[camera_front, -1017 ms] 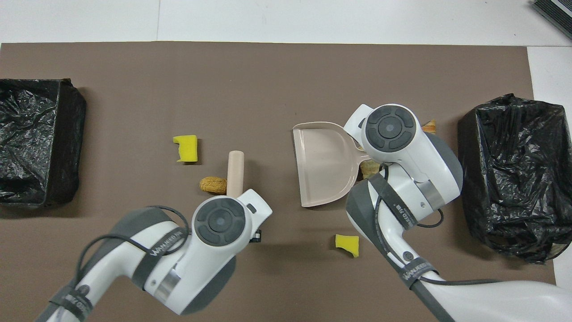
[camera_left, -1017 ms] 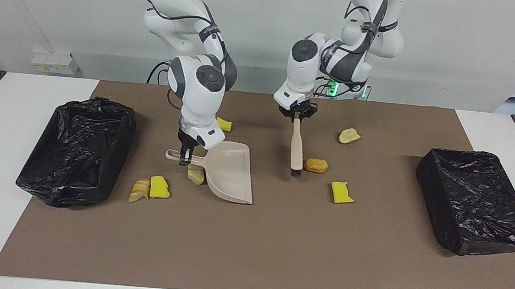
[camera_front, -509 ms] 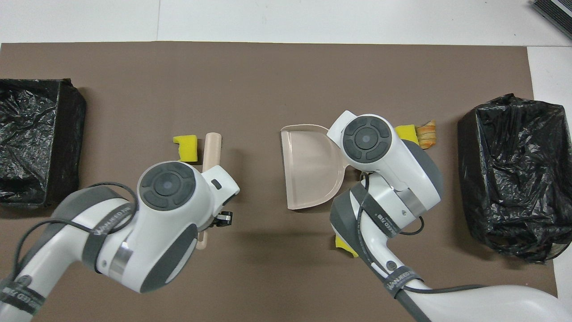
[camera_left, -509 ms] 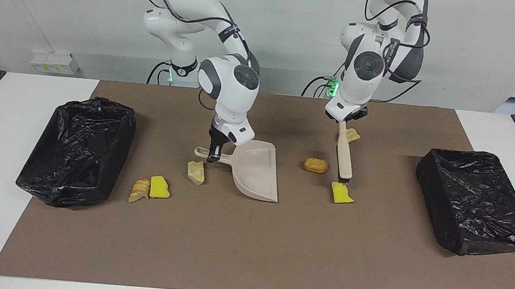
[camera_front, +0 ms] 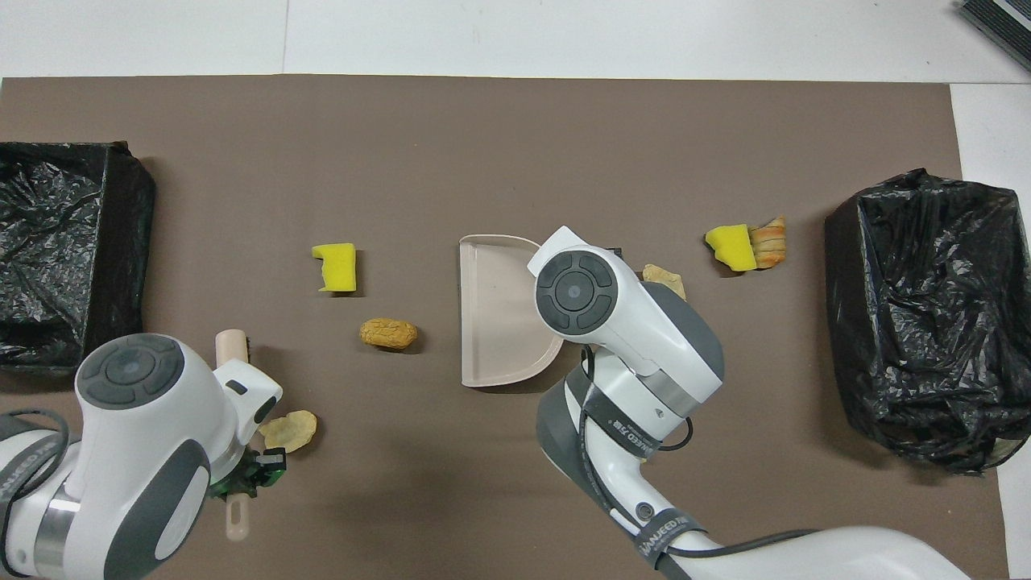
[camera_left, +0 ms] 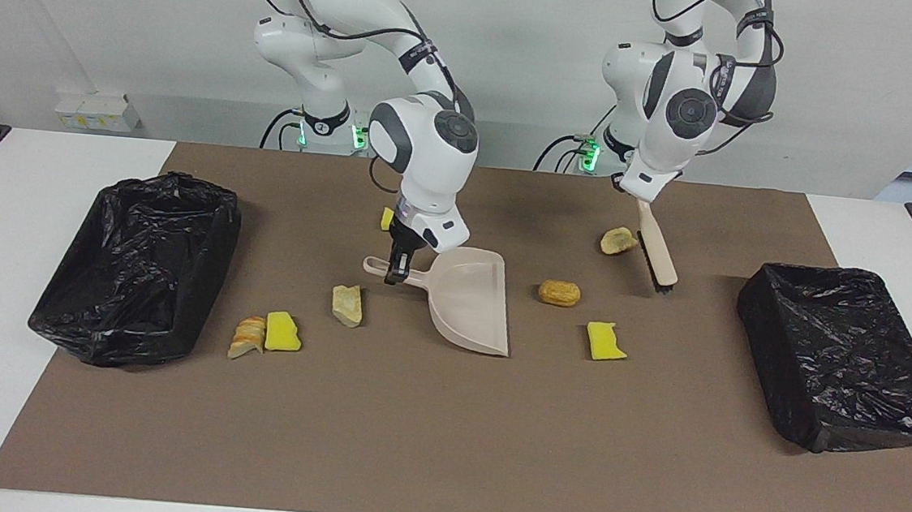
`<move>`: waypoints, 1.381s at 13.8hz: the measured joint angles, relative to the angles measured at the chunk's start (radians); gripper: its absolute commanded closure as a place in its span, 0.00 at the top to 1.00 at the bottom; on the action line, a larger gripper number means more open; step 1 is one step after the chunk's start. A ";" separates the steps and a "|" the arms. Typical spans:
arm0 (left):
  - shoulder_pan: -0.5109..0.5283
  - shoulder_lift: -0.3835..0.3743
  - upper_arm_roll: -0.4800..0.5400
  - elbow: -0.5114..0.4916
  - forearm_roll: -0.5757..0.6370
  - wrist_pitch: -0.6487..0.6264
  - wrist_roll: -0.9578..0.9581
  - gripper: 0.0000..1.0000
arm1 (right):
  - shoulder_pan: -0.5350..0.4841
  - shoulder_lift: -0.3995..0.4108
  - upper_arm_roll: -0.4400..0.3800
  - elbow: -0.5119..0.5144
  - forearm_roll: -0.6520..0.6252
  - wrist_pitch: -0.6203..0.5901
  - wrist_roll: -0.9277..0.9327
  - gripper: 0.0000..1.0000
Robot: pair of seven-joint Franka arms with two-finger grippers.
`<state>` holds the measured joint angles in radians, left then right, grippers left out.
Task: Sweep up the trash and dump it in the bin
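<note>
The right pincer (camera_left: 396, 276) is clamped on the handle of the beige plastic dustpan (camera_left: 470, 306), whose mouth rests on the brown mat (camera_left: 441, 450) of the counter, while the left pincer (camera_left: 638, 199) grips the beige wooden hand brush (camera_left: 656, 251), raised just beside a tan bread-like lump (camera_left: 617, 240). No trash is in the pan: a golden-brown lump (camera_left: 560, 293) and a yellow sponge chunk (camera_left: 605, 341) lie between pan and brush, others toward the black-lined bin (camera_left: 138, 255). The sweeping step seems underway; next the bristles should drop beside a scrap and push it panward.
</note>
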<state>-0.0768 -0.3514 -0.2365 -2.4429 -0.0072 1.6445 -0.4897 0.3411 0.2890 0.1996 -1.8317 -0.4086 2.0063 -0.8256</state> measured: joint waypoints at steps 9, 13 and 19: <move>-0.022 -0.115 -0.026 -0.163 -0.127 0.052 -0.291 0.00 | 0.000 0.007 -0.002 0.000 0.000 0.000 0.000 0.00; -0.102 -0.039 -0.032 -0.167 -0.196 0.236 -0.371 0.00 | -0.002 0.008 -0.002 0.000 0.001 0.001 0.000 0.00; -0.151 0.222 -0.033 0.112 -0.211 0.349 -0.379 0.00 | -0.003 0.009 -0.002 0.000 0.003 0.004 0.000 0.00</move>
<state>-0.2281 -0.1299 -0.2690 -2.3313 -0.2182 1.9936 -0.8685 0.3381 0.2979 0.1980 -1.8320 -0.4060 2.0103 -0.8256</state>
